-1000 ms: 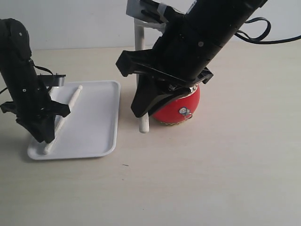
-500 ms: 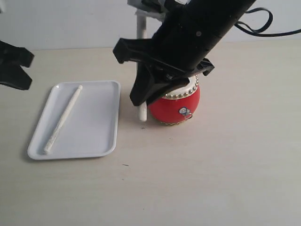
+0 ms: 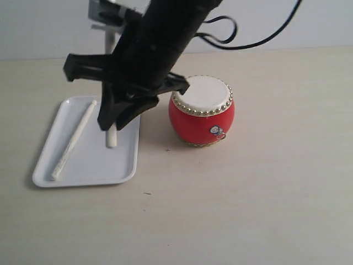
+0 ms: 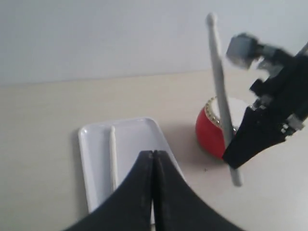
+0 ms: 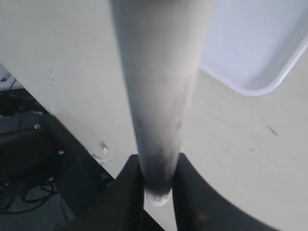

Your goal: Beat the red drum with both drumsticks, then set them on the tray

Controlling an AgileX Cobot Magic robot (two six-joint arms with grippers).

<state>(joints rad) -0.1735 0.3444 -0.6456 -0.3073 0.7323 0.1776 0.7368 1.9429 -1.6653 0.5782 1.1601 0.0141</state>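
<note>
Gripper (image 3: 113,121), drumstick (image 3: 112,138) pinched, now over tray (image 3: 88,179)

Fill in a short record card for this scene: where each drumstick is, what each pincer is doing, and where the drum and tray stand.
tray: white, flat on the table
red drum: upright on the table beside the tray, nothing touching it
first drumstick: lying in the tray
second drumstick: upright, lower end over the tray; contact unclear
right pincer: shut on the second drumstick
left pincer: shut, empty
</note>
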